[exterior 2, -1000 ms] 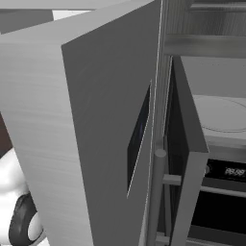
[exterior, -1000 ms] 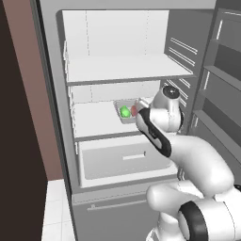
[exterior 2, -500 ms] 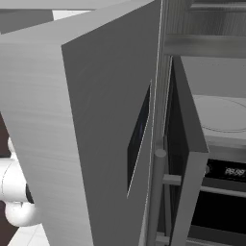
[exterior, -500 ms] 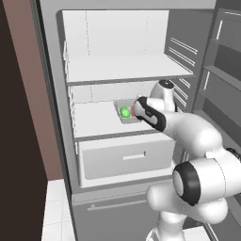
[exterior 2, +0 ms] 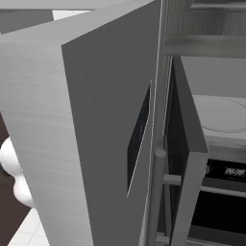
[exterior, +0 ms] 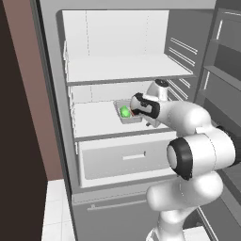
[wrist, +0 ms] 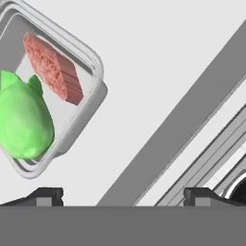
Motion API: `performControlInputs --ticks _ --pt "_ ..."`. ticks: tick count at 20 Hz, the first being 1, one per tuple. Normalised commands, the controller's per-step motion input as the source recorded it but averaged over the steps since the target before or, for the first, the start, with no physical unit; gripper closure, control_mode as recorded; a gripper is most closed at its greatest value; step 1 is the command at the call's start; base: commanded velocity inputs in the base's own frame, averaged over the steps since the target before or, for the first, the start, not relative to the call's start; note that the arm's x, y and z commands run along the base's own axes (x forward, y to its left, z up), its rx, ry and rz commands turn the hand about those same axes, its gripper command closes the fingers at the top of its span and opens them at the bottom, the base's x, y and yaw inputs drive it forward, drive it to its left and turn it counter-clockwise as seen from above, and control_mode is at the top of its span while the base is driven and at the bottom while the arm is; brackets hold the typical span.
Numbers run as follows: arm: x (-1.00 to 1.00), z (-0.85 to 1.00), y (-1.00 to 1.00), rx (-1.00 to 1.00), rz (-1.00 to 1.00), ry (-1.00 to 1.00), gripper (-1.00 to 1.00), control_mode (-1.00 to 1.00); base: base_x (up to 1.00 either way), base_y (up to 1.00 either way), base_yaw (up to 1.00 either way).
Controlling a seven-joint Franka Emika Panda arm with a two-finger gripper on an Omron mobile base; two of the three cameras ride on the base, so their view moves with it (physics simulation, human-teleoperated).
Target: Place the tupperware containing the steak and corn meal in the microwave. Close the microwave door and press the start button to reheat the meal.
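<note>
The tupperware [exterior: 128, 114] is a small clear tub on the middle shelf of an open fridge, apart from my fingers. In the hand view the tupperware [wrist: 89, 103] lies at the upper left and holds a red steak piece [wrist: 52, 67] and a green corn lump [wrist: 24, 120]. My gripper [wrist: 123, 196] is open with nothing between its fingers, and the tub sits left of the gap. From the left base, the gripper [exterior: 137, 109] hovers just right of the tub. The microwave [exterior 2: 218, 115] shows its pale cavity, and the microwave door [exterior 2: 187, 158] is swung open.
The fridge shelf [exterior: 96, 123] has a closed drawer [exterior: 124, 157] below and another shelf [exterior: 122, 73] above. The fridge's right wall and door racks [exterior: 221, 70] stand close to my arm. A big grey fridge door [exterior 2: 86, 134] blocks most of the right base view.
My arm has folded, with the elbow swinging up. The hand has risen slightly and stays beside the tub. The jaws have stayed open.
</note>
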Motion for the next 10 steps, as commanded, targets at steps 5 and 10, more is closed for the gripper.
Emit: performControlInputs --ticks 5,10 --pt "0.39 -0.27 0.1 0.02 -0.04 0.0 -1.0 -1.0 0.0 0.0 0.0" --pt "0.44 -0.17 0.01 0.03 -0.06 0.0 -1.0 -1.0 0.0 0.0 0.0"
